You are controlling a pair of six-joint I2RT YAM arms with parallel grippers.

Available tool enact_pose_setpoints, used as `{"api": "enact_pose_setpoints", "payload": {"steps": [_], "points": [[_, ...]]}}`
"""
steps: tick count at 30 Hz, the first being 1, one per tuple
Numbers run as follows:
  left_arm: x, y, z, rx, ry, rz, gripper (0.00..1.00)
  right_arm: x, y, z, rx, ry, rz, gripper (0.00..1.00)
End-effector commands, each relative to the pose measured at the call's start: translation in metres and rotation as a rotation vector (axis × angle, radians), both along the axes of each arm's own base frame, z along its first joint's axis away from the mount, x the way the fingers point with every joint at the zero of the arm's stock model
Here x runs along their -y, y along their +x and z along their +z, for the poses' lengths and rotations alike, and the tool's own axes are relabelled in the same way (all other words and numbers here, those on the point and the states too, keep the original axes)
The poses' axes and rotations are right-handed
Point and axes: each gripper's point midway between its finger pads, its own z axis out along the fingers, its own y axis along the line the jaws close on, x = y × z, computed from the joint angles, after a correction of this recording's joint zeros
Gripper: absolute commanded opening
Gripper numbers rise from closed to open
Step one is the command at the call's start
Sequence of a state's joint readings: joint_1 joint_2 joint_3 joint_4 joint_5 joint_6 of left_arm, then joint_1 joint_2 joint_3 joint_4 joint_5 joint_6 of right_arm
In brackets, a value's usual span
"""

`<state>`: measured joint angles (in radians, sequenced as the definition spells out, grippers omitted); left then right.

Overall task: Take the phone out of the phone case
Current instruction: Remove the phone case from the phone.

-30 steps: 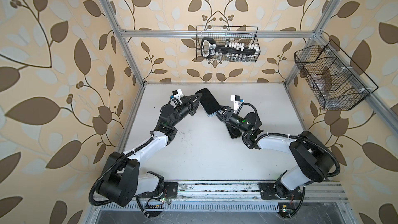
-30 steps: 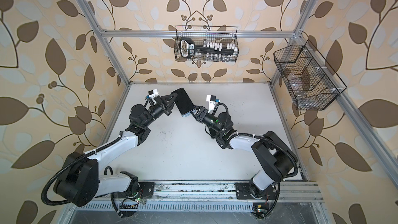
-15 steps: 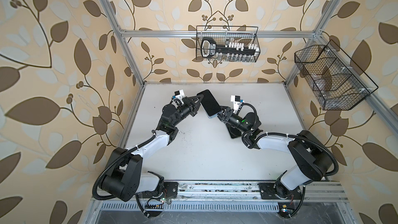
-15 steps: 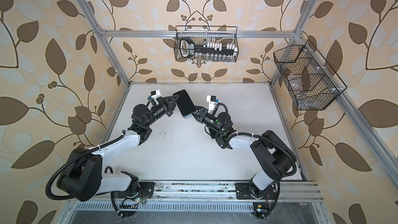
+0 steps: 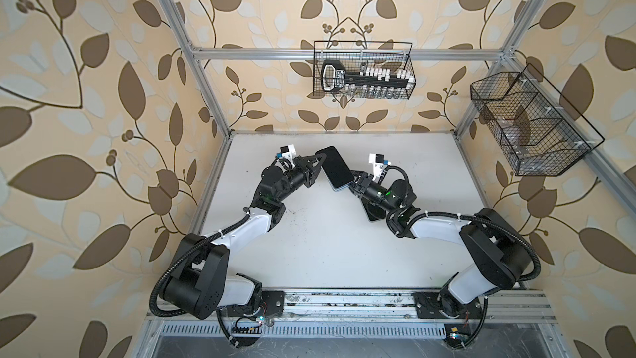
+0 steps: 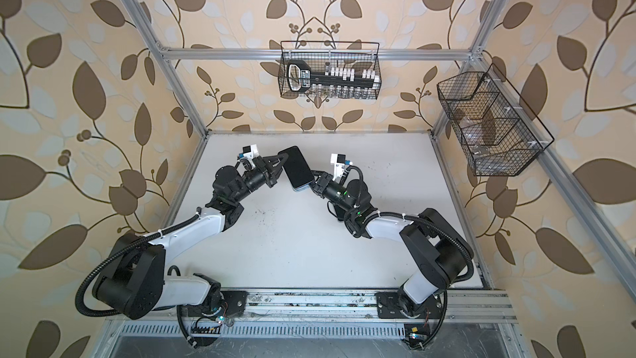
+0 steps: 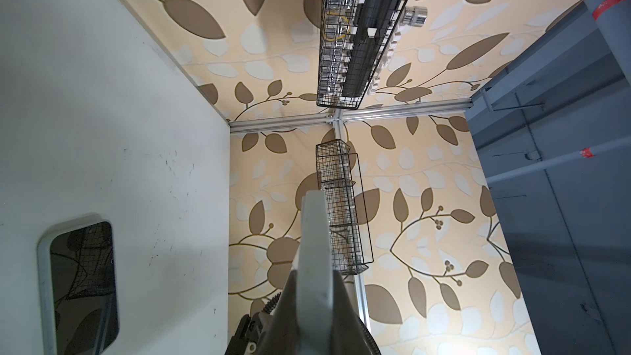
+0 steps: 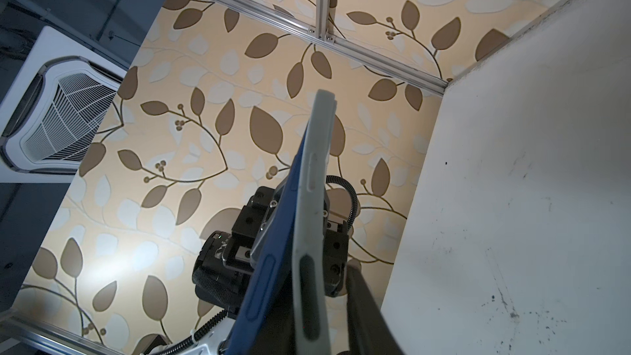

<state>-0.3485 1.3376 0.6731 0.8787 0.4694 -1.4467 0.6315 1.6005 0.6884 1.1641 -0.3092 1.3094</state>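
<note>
One phone case (image 8: 309, 220) above scuffed white tabletop (image 5: 337, 246), leaf-papered walls (image 5: 103, 63)

No text can be read anywhere. The black tool (image 5: 332, 75) in the back basket (image 5: 411, 63) bears a pale label, visible in both top views, but its lettering is too small to make out. A round white tag in the right wrist view carries a dark marking.

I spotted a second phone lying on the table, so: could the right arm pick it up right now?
Probably not yet. The right gripper is at one end of the cased phone held up with the left gripper, and the second phone lies partly beneath that arm's own wrist.
</note>
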Motion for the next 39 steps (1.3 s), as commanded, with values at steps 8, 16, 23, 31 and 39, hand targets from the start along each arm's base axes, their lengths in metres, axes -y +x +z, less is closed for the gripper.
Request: {"api": "enact_pose_setpoints", "payload": {"steps": [8,16,23,31,39], "points": [[0.013,-0.007,-0.004,0.034,0.077,-0.055,0.13,0.013,-0.003,0.030,0.035,0.094,-0.029,0.01],[0.013,-0.008,-0.003,0.037,0.090,-0.052,0.28,0.015,-0.003,0.026,0.014,0.084,-0.037,0.01],[0.012,-0.010,0.003,0.048,0.113,-0.050,0.35,0.016,-0.002,0.026,0.007,0.085,-0.044,0.01],[0.011,-0.012,0.014,0.065,0.146,-0.043,0.49,0.018,0.001,0.018,-0.025,0.091,-0.049,0.00],[0.007,-0.018,0.019,0.038,0.212,-0.039,0.70,0.021,0.005,0.016,-0.029,0.087,-0.062,0.00]]}}
